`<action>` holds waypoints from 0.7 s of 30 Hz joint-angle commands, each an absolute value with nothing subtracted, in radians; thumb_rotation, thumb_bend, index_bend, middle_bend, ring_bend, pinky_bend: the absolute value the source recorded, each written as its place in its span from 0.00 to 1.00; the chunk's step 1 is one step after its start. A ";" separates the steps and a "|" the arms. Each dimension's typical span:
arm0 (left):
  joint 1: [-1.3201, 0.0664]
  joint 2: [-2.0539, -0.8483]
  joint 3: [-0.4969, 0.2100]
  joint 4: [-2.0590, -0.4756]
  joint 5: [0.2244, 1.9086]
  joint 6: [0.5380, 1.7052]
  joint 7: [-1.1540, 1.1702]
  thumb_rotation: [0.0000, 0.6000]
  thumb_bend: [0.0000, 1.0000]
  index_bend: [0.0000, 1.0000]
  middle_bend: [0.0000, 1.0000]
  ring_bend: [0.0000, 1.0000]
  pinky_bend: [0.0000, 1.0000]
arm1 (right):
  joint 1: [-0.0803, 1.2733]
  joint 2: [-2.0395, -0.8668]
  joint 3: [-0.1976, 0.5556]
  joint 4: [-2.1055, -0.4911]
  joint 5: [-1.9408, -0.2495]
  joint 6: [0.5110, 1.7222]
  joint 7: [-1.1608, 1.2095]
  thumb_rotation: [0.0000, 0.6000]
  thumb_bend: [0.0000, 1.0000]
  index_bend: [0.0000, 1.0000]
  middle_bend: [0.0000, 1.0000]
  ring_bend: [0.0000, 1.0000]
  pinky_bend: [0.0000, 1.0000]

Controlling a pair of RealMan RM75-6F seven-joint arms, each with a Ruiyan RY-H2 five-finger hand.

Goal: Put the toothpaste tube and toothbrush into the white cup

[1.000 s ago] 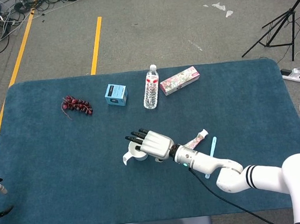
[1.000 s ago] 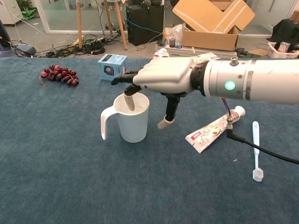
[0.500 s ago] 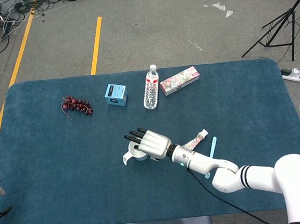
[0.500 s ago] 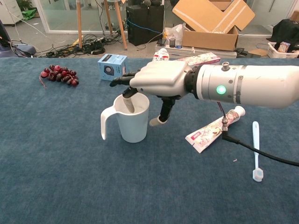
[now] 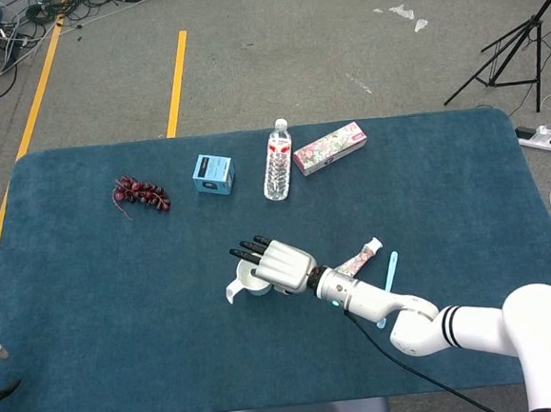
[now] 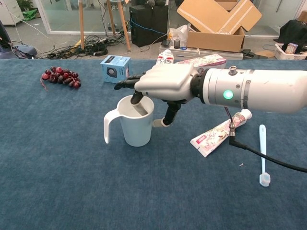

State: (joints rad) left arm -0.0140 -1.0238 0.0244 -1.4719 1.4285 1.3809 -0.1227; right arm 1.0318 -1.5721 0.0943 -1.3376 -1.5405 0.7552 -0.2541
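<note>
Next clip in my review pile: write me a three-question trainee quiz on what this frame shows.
1. True or false: the patterned toothpaste tube is already inside the white handled cup.
2. Which robot hand is at the cup's rim: A) left B) right?
3. Fill in: the light blue toothbrush lies flat on the ____ table cloth.

Key: 1 false, it lies on the cloth beside the cup; 2 B, with a finger dipping inside the rim and the thumb outside; 3 dark blue.

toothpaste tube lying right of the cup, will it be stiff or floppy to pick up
The toothpaste tube lies flat and looks partly squeezed, so it will probably flex in a grip. Its capped end looks stiffer. Lying flat on the blue cloth, it seems unlikely to roll.
</note>
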 commanded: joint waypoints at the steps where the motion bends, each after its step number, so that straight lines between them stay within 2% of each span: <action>1: -0.013 -1.025 0.025 -1.474 1.429 1.382 -0.121 1.00 0.00 0.49 0.27 0.21 0.29 | 1.031 -1.576 0.093 -1.335 -1.537 0.758 -0.260 1.00 0.25 0.61 0.00 0.00 0.16; 12: -0.011 -1.025 0.022 -1.470 1.423 1.379 -0.124 1.00 0.00 0.49 0.27 0.21 0.29 | 1.020 -1.574 0.088 -1.344 -1.533 0.785 -0.284 1.00 0.26 0.69 0.00 0.00 0.16; 21: -0.013 -1.024 0.022 -1.474 1.419 1.370 -0.116 1.00 0.00 0.49 0.27 0.21 0.29 | 0.993 -1.493 0.086 -1.433 -1.524 0.816 -0.310 1.00 0.27 0.70 0.01 0.00 0.16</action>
State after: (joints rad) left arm -0.0126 -1.0241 0.0221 -1.4735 1.4193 1.3703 -0.1163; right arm 1.0013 -1.5117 0.0872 -1.4134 -1.5274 0.8092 -0.2991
